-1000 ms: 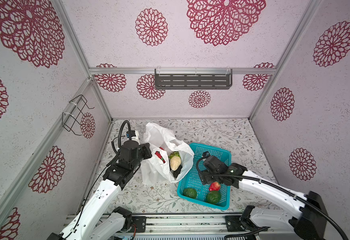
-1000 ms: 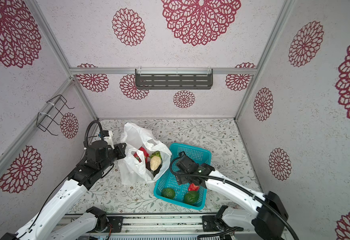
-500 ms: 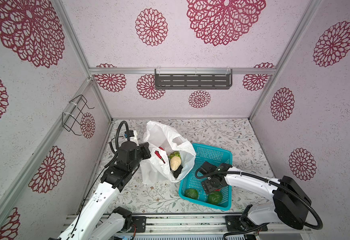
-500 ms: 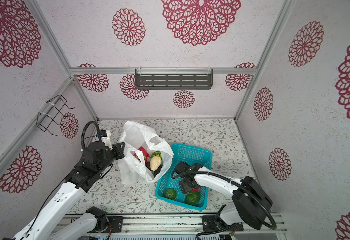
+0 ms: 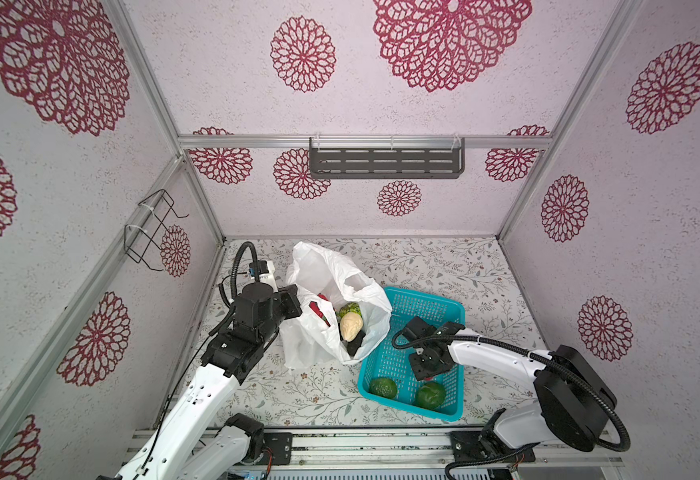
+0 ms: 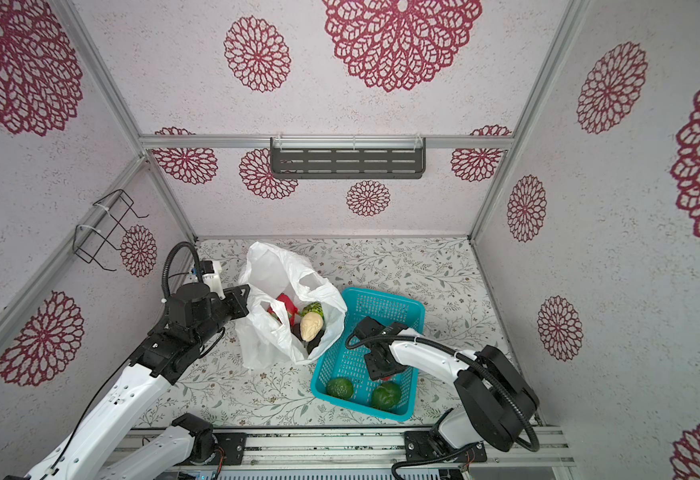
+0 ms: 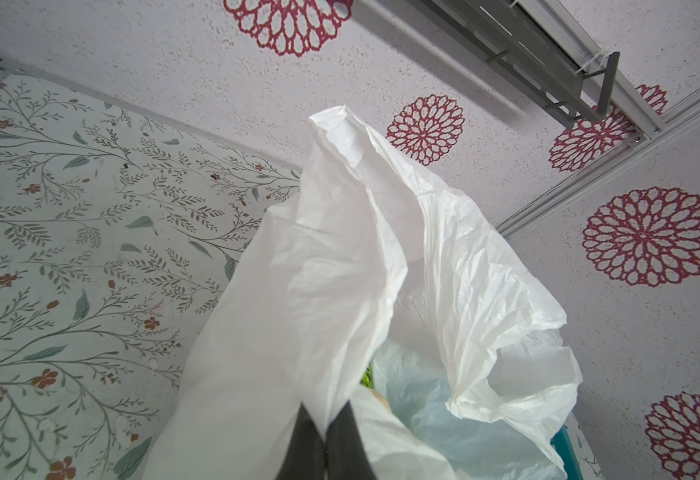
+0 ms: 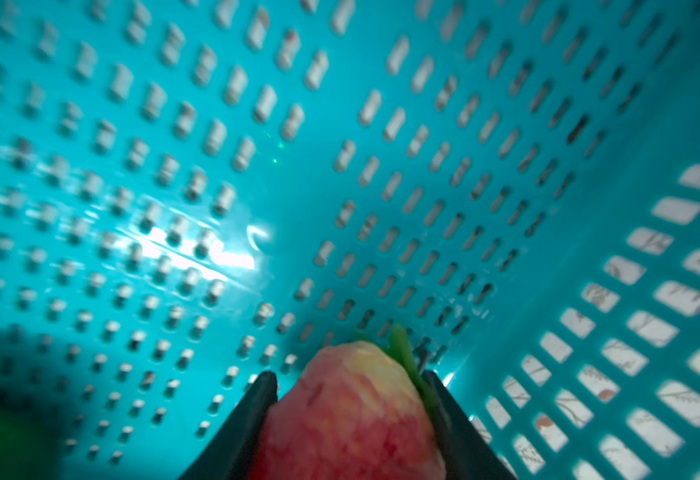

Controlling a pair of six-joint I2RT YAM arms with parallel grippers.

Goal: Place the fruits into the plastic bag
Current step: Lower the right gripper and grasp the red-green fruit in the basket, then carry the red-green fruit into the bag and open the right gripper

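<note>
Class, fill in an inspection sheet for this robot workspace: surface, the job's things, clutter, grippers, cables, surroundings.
Surface: floral-patterned table.
Job's things: plastic bag stands open, holding the beige pear, bumpy green fruit, dragon fruit and black fruit. In the teal basket: dark green fruits and the strawberry.
Clutter: nothing seen.
Grippers: left gripper shut on the bag's edge; right gripper closed on the strawberry, low inside the basket.
Cables: black cable loops above the left arm; another beside the right arm's base.
Surroundings: dark shelf on the back wall, wire rack on the left wall.
</note>
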